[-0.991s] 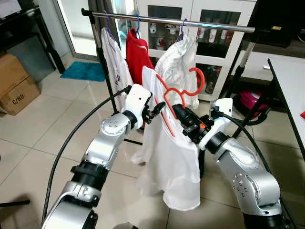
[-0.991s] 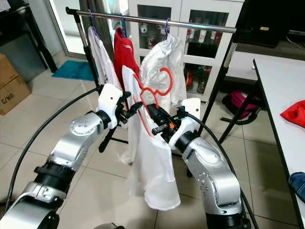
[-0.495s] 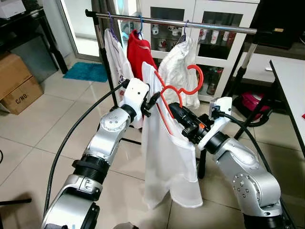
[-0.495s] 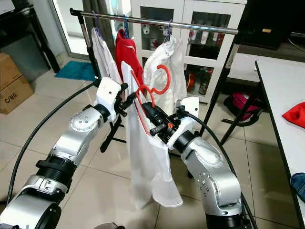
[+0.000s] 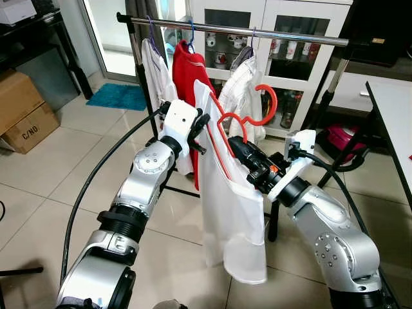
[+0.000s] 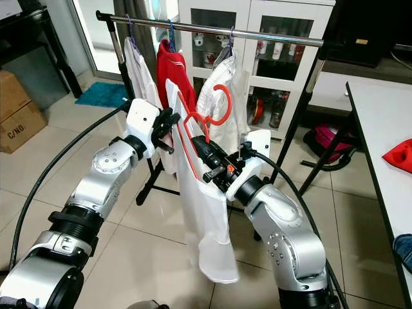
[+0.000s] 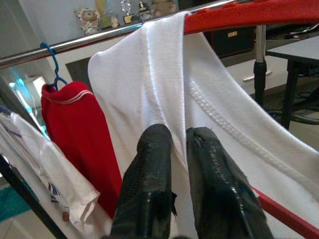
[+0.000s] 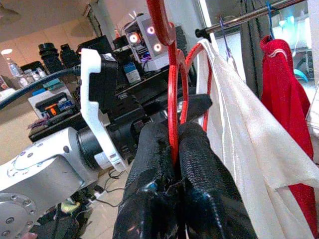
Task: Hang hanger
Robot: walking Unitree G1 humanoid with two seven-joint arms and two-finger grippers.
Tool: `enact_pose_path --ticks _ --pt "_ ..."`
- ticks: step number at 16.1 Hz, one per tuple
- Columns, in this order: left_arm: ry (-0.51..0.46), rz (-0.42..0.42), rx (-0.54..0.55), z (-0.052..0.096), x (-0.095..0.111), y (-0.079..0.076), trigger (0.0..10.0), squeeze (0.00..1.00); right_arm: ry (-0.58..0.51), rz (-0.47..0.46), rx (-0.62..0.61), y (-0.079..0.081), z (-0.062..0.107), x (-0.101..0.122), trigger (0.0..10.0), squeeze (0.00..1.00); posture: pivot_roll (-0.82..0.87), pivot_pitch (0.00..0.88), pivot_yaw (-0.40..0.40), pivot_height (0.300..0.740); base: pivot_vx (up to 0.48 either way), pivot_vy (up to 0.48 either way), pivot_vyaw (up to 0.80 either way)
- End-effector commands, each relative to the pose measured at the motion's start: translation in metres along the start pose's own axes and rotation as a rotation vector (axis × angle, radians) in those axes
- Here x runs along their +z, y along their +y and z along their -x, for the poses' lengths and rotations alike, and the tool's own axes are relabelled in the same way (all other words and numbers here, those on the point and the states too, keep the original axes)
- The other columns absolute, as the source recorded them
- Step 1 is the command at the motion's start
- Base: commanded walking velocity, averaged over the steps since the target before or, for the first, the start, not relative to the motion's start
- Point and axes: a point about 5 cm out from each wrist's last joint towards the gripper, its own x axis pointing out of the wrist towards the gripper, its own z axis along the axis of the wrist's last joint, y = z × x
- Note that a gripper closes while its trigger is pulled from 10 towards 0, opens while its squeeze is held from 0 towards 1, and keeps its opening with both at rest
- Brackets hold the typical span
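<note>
Both arms are up in front of the rail (image 5: 257,31), and between them hangs a white shirt (image 5: 235,212) draped on a red hanger (image 5: 248,119). The right gripper (image 8: 174,144) has its two black fingers pressed together on the hanger's red wire just below the hook, clamping it tight; from the head views it sits (image 5: 243,154) at the shirt's right side, the hook curling up above it, below the rail and not on it. The left gripper (image 7: 178,144) is at the shirt's upper left edge (image 5: 199,125), its fingers nearly together with a fold of white fabric pinched between them near the shoulder, where the cloth runs over the hanger's red arm. The shirt falls straight down from the hanger toward the tiled floor (image 5: 51,193), its hem well off the tiles. Behind it, on the rail, hang a red shirt (image 5: 187,71) on a blue hook, a white garment (image 5: 154,71) to its left, and another pale one (image 5: 248,84) to the right, just behind the red hook. A glass-door cabinet (image 5: 283,38) stands behind the rail, a teal mat (image 5: 116,96) lies on the floor at the back left, cardboard boxes (image 5: 22,109) sit at far left, and a white table (image 5: 396,122) edges in at right with something red (image 6: 400,154) lying on it.
</note>
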Motion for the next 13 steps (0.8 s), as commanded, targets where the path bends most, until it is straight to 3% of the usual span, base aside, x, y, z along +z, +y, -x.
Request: enact_pose_path --ticks 1,6,8,10,13 --pt "0.010 0.002 0.025 0.000 -0.002 0.004 0.0 0.00 -0.074 0.019 0.040 0.004 0.000 0.012 10.0 0.00 0.01 0.000 0.058 0.740 0.000 0.000 0.00" --pt "-0.014 0.015 0.061 0.001 0.001 0.011 0.0 0.00 -0.068 0.019 0.029 0.002 0.000 0.011 10.0 0.00 0.01 0.000 0.058 0.740 0.000 0.000 0.00" --pt "-0.062 0.017 0.022 0.004 0.009 0.010 0.0 0.00 0.056 0.081 -0.083 -0.013 0.001 -0.003 10.0 0.00 0.01 0.000 0.064 0.740 0.000 0.000 0.00" --pt "-0.121 0.037 0.024 0.012 0.018 0.014 0.0 0.00 0.246 0.193 -0.143 -0.029 0.012 -0.023 10.0 0.00 0.01 0.000 0.069 0.740 0.000 0.000 0.00" --pt "-0.152 0.039 0.058 0.016 0.028 0.026 0.0 0.00 0.341 0.252 -0.075 -0.031 0.024 -0.030 10.0 0.00 0.01 0.000 0.067 0.740 0.000 0.000 0.00"
